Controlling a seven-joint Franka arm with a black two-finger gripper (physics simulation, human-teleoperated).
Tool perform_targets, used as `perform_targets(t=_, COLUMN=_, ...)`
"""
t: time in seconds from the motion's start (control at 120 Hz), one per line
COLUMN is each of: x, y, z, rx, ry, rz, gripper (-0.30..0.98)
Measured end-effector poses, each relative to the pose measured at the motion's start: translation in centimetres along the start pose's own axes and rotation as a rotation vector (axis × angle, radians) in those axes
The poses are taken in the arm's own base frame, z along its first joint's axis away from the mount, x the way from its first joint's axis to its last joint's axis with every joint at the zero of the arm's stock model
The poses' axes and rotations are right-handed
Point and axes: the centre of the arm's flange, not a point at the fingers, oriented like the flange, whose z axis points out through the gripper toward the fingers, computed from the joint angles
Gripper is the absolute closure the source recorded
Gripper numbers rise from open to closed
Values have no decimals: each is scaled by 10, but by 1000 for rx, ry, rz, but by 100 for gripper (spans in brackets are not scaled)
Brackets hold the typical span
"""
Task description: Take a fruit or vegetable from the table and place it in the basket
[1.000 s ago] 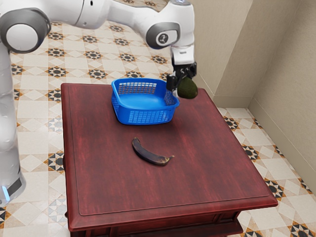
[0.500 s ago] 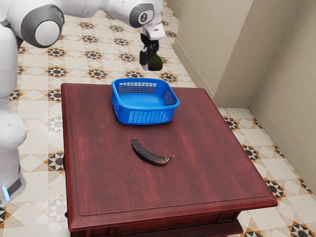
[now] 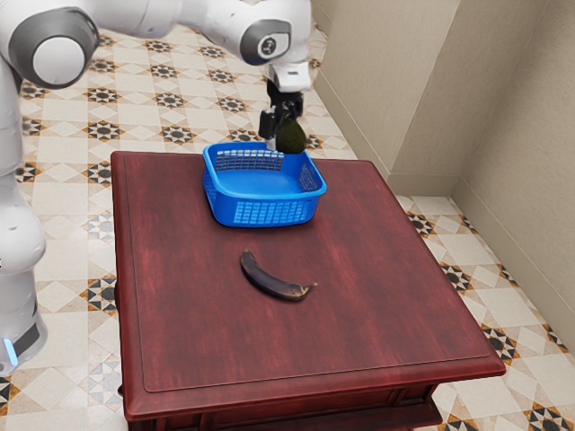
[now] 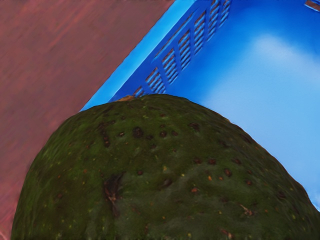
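Observation:
My gripper (image 3: 286, 130) is shut on a dark green avocado (image 3: 291, 136), held above the far rim of the blue basket (image 3: 262, 212) in the exterior view. One finger stands at the avocado's left there; the other is partly hidden. Seen from the wrist, the avocado (image 4: 160, 170) is large and close, with the basket's slotted wall (image 4: 170, 65) and pale blue floor beyond it. A dark, overripe-looking banana (image 3: 272, 280) lies on the table, apart from the basket.
The dark red wooden table (image 3: 359, 314) carries the basket toward its far edge. A beige wall (image 3: 512, 162) rises beyond the table on the exterior view's right.
From the exterior view's right of the basket, my hand swung left and up with the avocado, then came lower and slightly right. Basket and banana stayed put.

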Motion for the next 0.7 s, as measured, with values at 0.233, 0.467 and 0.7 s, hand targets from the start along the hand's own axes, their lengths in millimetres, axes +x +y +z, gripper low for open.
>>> perform_targets(t=0.233, x=-6, y=22, z=-9, rx=10, ry=-2, rz=10, gripper=40)
perform_targets(t=0.467, x=5, y=46, z=-10, rx=6, ry=-7, rz=47, gripper=40)
perform_targets(t=0.7, x=14, y=55, z=-10, rx=5, ry=-10, rz=69, gripper=40)
